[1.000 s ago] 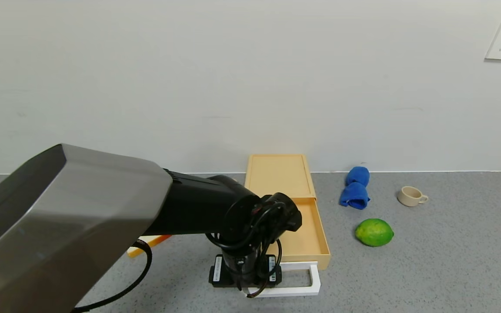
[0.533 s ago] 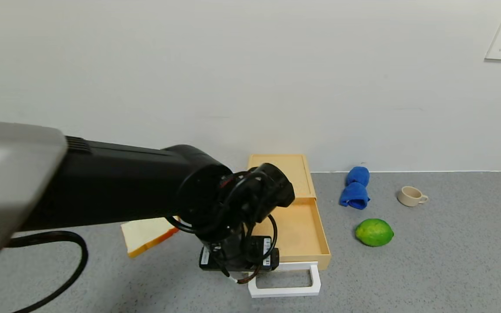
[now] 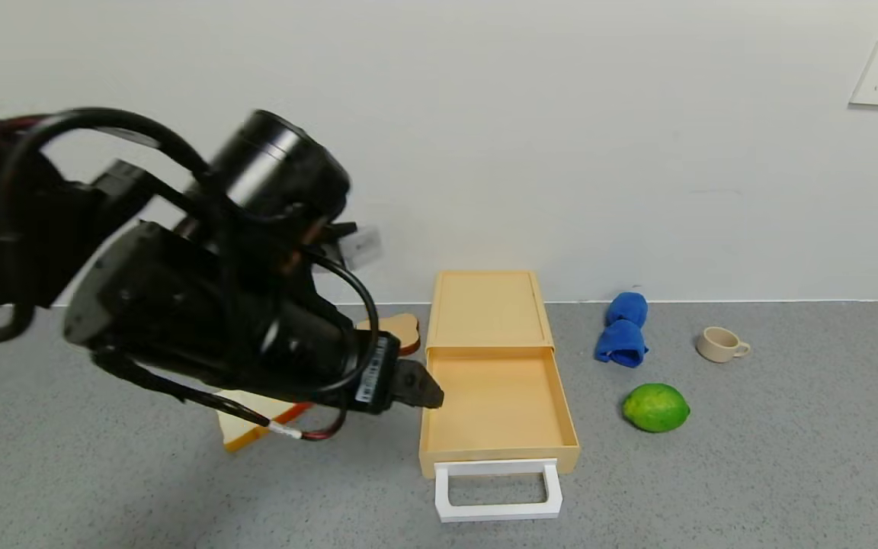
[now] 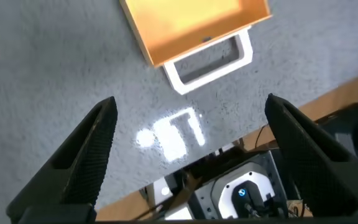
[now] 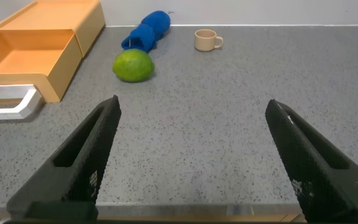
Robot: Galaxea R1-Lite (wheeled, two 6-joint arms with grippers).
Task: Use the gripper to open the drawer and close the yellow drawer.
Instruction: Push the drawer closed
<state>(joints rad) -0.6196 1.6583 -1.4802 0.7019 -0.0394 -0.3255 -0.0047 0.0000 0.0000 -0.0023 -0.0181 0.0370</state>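
Head view: the drawer (image 3: pixel 497 404) sits pulled out, handle (image 3: pixel 498 492) at 6 o'clock; left gripper (image 3: pixel 418 387) hangs at its 9 o'clock, fingers spread, holding nothing.

The left gripper (image 3: pixel 427 393) has lifted off the white handle (image 3: pixel 498 493) and swung up to the left side of the drawer (image 3: pixel 496 408) (fingers spread, holding nothing). With the arm raised, the toast slice (image 3: pixel 256 415) behind it now shows.
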